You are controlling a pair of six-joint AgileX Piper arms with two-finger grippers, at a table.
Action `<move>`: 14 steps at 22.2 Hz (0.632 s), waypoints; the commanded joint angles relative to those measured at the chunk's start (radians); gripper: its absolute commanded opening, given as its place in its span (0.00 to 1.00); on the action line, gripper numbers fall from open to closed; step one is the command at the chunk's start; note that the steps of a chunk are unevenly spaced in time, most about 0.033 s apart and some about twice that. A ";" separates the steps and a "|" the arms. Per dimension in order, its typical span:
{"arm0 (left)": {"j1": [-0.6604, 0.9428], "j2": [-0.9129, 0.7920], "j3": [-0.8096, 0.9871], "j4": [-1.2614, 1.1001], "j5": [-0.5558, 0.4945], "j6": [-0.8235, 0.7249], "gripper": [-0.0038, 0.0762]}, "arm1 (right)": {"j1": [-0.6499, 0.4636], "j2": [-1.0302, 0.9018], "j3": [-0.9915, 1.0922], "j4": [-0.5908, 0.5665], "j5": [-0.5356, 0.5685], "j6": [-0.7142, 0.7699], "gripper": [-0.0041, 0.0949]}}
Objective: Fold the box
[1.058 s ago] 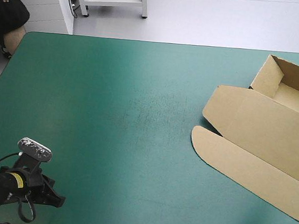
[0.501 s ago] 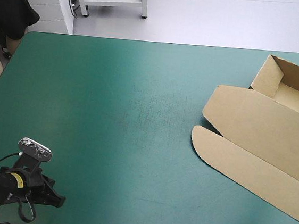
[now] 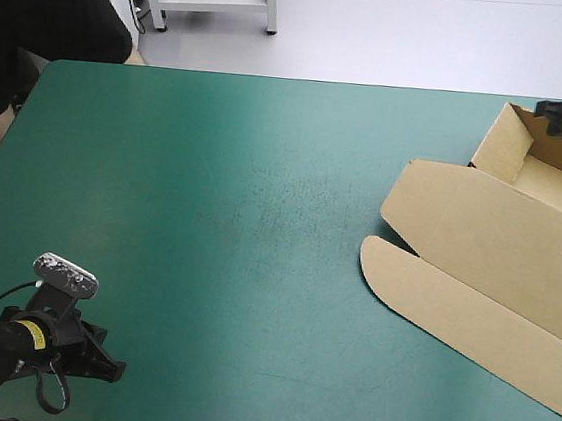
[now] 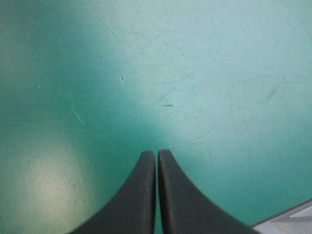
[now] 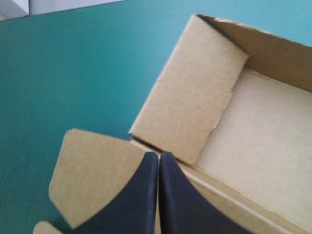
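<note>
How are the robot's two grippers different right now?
The left gripper is low at the near left corner of the teal-green cover; the right gripper is at the far right.
The left gripper has only bare cover ahead of it; the right gripper looks down on the brown box.
Both are black and shut, with nothing between their fingers.
</note>
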 commanded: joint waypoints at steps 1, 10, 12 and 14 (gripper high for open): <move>0.000 0.003 -0.023 -0.010 -0.073 -0.011 0.04 | 0.068 -0.129 0.088 -0.026 0.010 -0.037 0.03; 0.000 -0.001 -0.023 -0.007 -0.118 0.064 0.04 | 0.228 -0.511 0.706 -0.033 -0.218 -0.086 0.03; 0.000 -0.039 0.000 -0.007 -0.154 0.064 0.04 | 0.229 -0.669 0.910 -0.043 -0.275 -0.090 0.03; 0.000 -0.070 0.022 -0.009 -0.170 0.064 0.04 | 0.229 -0.738 0.988 -0.063 -0.284 -0.102 0.03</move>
